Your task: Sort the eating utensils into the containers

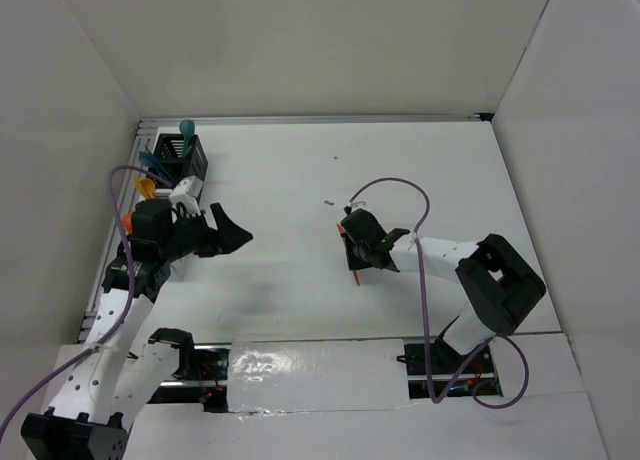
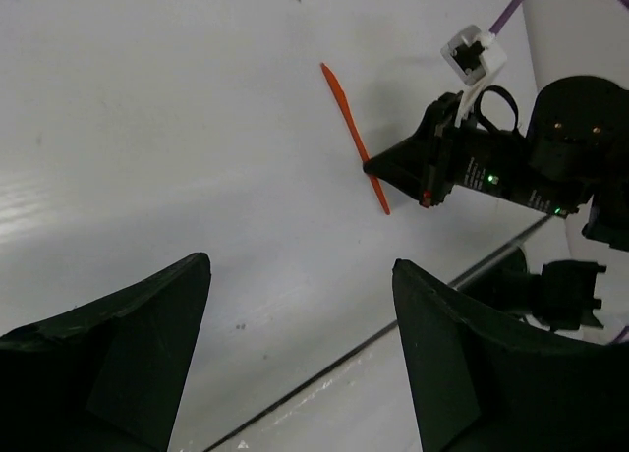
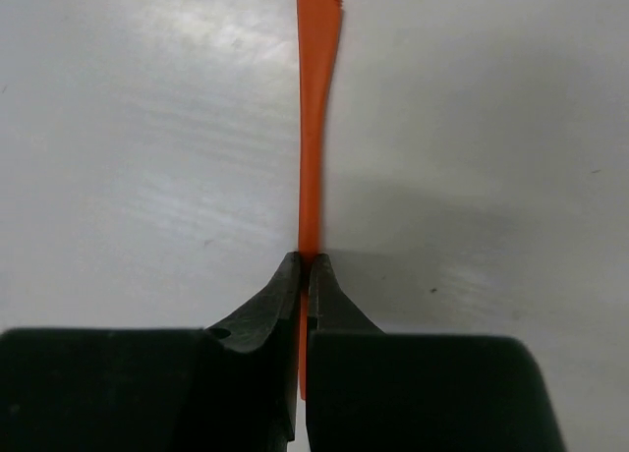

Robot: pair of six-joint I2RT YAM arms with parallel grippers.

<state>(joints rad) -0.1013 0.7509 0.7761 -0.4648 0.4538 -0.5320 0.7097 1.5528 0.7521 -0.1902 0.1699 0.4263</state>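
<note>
Orange knife (image 3: 316, 128): it is being clamped near its handle end by the right tool (image 3: 307, 260). The tool's two fingers are pressing together on the slim shaft, with only the orange strip between them. The serrated blade is pointing toward the top of the right wrist view. The knife is sitting over the white table (image 1: 470, 170), a little right of centre, and is throwing a soft shadow to one side. Whether it is touching the surface cannot be told. In the top view it is showing as a thin orange line poking out on either side of the black fingers, well apart from the bins.

Left tool (image 2: 300, 275): it is standing wide open, with its two dark fingers far apart and only bare table showing between them. It is hovering over the left part of the table and facing across toward the right arm, so the knife and the tool clamping it are both appearing in the left wrist view.

Black bin (image 1: 182, 162): it is standing in the far-left corner of the table, beyond the left tool. A teal spoon (image 1: 186, 130) is sticking up out of it, and dark blue handles (image 1: 150, 163) are leaning out toward the left. An orange utensil (image 1: 146, 187) is showing just nearer than the bin, and what is holding it is hidden by the left arm.
</note>
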